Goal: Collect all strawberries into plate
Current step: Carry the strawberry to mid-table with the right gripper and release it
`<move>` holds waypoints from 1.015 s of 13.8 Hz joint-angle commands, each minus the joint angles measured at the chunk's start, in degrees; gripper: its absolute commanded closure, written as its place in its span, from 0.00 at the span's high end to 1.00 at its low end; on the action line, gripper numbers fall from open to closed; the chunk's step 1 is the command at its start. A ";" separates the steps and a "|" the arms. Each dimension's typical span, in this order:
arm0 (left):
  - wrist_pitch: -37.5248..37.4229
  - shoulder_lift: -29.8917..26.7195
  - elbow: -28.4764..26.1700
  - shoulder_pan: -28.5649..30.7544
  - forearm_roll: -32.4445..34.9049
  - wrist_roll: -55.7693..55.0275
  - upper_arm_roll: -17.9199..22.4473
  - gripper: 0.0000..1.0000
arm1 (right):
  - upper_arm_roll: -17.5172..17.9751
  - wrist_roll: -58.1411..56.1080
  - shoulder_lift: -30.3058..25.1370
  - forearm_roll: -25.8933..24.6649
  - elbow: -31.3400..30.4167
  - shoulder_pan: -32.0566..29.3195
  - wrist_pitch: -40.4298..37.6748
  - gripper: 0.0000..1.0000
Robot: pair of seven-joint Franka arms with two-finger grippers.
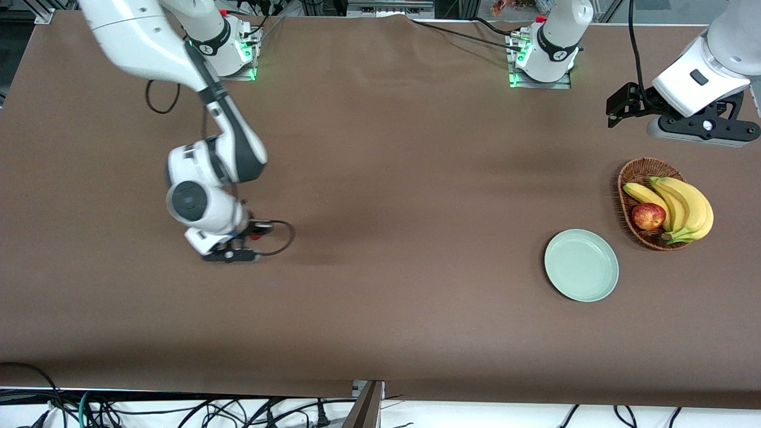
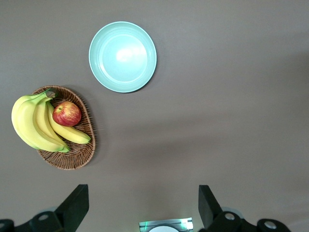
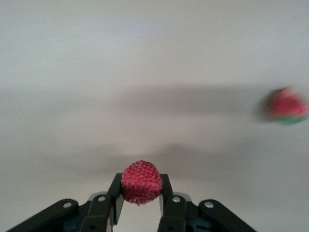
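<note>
Pinching one strawberry [image 3: 141, 182] between its fingertips, the right pincer [image 3: 141, 198] sits low over the counter [image 1: 380, 178], well apart from the empty plate [image 1: 581, 265]. A shallow hold could drop it on the long carry. Another strawberry [image 3: 287, 107] lies nearby. The left pincer [image 2: 142, 205] waits spread wide, above the basket [image 2: 77, 154] beside the plate.

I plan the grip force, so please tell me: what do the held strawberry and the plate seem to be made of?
The strawberry in the right gripper looks knitted or crocheted: a regular looped texture, matte. The plate looks like smooth plastic or glazed ceramic, with a soft glossy highlight; which one is unclear.
</note>
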 commanded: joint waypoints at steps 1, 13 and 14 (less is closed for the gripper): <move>-1.18 0.63 1.70 -0.44 0.34 -0.55 -0.04 1.00 | -0.60 14.24 3.66 0.30 5.95 7.61 0.20 0.18; -1.18 0.54 1.70 -0.44 0.25 -0.46 0.14 1.00 | -0.60 39.26 17.47 6.89 18.11 27.77 21.47 0.18; -1.18 0.63 1.70 -0.44 0.25 -0.46 0.14 1.00 | -0.60 39.26 17.83 6.89 18.11 28.30 21.47 0.19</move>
